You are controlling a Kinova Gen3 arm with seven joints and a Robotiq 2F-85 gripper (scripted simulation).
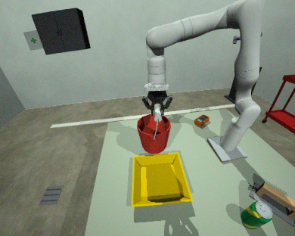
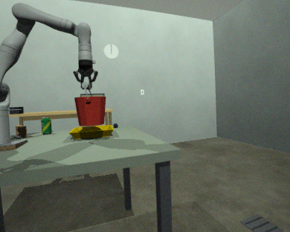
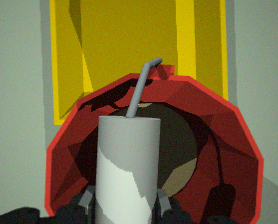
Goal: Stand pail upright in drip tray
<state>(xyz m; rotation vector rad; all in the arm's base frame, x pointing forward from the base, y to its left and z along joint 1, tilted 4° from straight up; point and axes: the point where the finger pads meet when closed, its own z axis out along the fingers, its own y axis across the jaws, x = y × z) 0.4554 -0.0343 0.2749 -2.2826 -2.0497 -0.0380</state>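
The red pail [image 1: 153, 135] [image 2: 90, 111] [image 3: 220, 145] hangs upright in the air from its grey handle grip [image 3: 128, 165]. My gripper [image 1: 157, 113] [image 2: 86, 85] is shut on that grip. The pail hangs just above the far rim of the yellow drip tray [image 1: 138, 180] [image 2: 91, 131] [image 3: 125, 40], partly over its far end. In the wrist view the tray's floor shows beyond the pail's rim. The pail's base does not touch the tray.
An orange device [image 1: 202, 120] lies on the table [image 1: 111, 210] behind the tray. A green can [image 1: 256, 215] [image 2: 46, 125] and a wooden block on a metal holder [image 1: 279, 200] sit at the front right. A red cart [image 1: 289, 104] stands right of the table.
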